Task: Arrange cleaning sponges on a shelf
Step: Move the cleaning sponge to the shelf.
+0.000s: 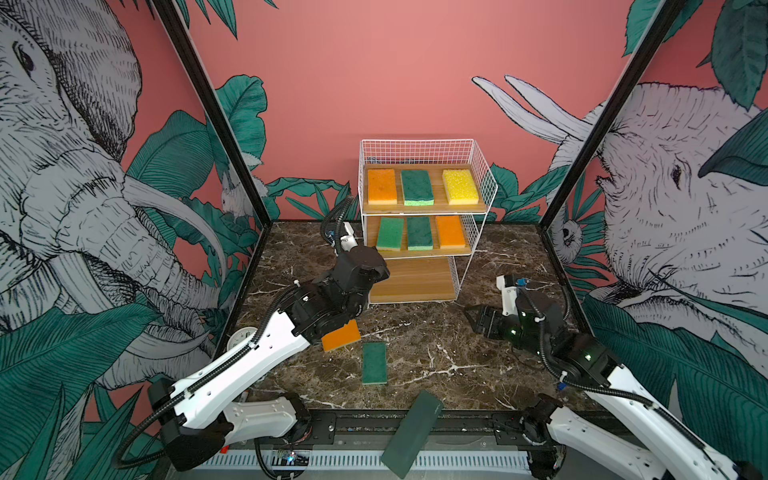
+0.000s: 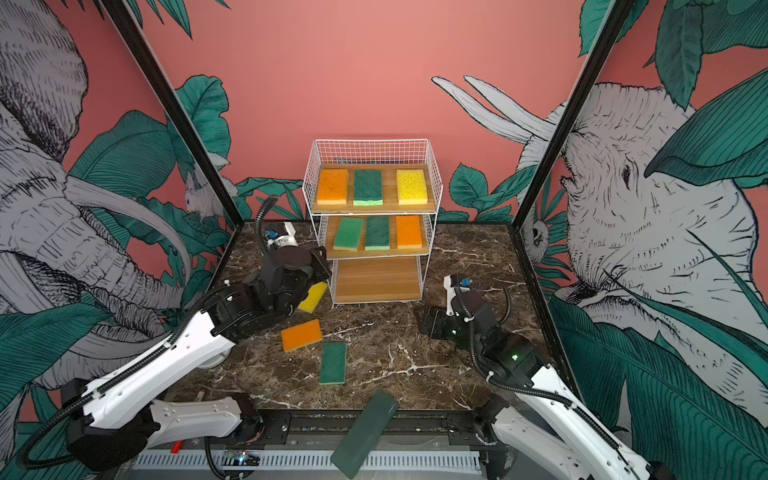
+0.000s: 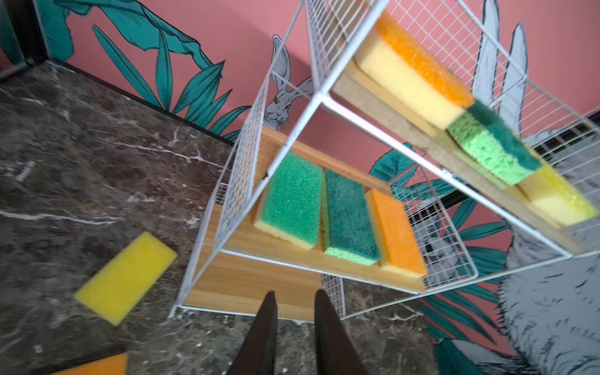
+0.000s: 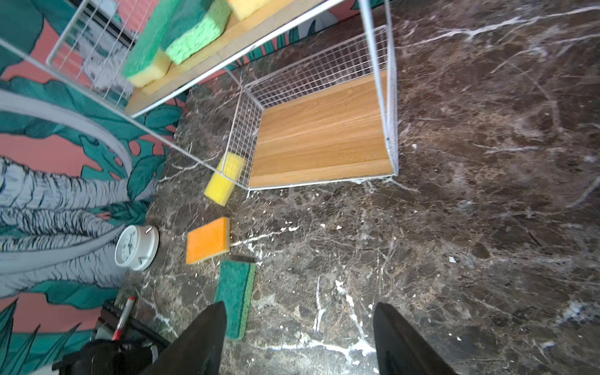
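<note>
Beside the shelf [image 2: 374, 232], yellow sponge [image 3: 126, 277] on tabletop [image 3: 81, 168]; my left fingers [image 3: 268, 324] slightly parted, empty; my right fingers [image 4: 207, 337] spread wide, empty.

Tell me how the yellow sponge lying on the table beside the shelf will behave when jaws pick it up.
The yellow sponge looks like porous foam, so it would probably squash under the jaws and be light. It lies flat on the marble table, so it should slide, not roll.

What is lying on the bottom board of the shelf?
Nothing visible: the bottom board of the shelf shows bare wood. Its far edge, under the middle board, is hidden.
</note>
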You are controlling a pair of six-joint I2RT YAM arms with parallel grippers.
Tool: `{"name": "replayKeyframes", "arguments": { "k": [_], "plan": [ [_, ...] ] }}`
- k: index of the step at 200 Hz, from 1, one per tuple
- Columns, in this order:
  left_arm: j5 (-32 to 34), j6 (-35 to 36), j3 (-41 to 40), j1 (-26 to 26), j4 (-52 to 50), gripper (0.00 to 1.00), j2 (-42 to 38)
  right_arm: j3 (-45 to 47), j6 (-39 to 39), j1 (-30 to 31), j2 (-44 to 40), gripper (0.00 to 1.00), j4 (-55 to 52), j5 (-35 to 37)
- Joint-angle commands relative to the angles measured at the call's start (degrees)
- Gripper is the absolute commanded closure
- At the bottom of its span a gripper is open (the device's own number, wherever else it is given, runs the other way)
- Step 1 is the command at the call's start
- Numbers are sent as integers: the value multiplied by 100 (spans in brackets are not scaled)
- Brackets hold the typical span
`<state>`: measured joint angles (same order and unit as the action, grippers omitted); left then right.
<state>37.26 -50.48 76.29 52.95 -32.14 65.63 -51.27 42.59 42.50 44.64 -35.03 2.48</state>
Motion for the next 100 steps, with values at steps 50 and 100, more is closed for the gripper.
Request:
{"name": "replayKeyframes", "arguments": {
  "k": [50,100],
  "plan": [
    [-906,540,-245,-1173,-1714,78,-1043,-1365,-304,1176,1618,38,767,919],
    [-2602,1063,-591,-2738,-1604,76,-1113,-2348,-512,1706,2775,56,1323,1564]
  ]
}}
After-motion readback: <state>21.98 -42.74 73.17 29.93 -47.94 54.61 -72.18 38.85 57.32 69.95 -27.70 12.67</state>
